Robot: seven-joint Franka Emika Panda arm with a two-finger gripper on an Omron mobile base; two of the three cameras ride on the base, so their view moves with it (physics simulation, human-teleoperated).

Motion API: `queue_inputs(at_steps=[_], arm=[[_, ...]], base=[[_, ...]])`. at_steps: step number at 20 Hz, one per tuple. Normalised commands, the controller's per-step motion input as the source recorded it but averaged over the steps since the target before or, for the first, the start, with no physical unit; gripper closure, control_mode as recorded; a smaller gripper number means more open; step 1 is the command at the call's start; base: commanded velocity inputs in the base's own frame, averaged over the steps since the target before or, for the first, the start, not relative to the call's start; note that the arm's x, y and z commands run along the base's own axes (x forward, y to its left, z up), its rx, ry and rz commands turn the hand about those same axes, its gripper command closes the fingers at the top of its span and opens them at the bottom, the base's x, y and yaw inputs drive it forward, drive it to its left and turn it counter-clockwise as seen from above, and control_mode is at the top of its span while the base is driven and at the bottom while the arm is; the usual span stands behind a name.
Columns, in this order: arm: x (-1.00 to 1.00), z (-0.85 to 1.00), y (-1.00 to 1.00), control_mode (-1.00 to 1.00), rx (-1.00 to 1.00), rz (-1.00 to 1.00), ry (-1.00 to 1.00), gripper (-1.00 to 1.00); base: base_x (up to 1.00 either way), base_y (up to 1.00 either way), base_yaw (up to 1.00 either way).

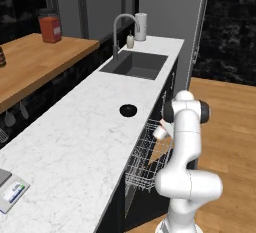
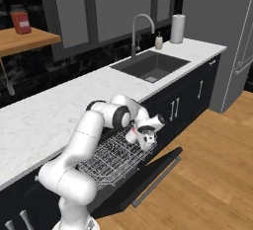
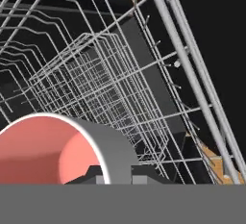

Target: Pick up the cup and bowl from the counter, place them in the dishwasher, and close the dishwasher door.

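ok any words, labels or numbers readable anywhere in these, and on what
None can be read.
Red canister on the wooden shelf: a pale label patch, too blurred to read.
Flat item at the counter's near left edge: green and blue marks, too small to read.
Cup, bowl, dishwasher door: no markings visible.

The arm folded low, its gripper (image 2: 140, 136) poised over the dishwasher rack (image 2: 111, 157), the 2 fingers clamped on the cup (image 2: 132, 134).
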Motion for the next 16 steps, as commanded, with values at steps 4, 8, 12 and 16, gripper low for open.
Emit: queue_inputs(at_steps=[4, 8, 12, 16], arm=[[0.12, -0.59, 0.16, -1.0, 0.05, -0.08, 0.16, 1.0], [0.01, -0.61, 0.02, -1.0, 0.12, -0.1, 0.14, 1.0], [0.0, -0.53, 0.0, -1.0, 0.12, -0.12, 0.12, -1.0], [0.0, -0.37, 0.0, -1.0, 0.07, -0.14, 0.09, -1.0]], base=[[0.0, 0.0, 0.0], [0.0, 0.0, 0.0], [0.0, 0.0, 0.0], [0.0, 0.0, 0.0]])
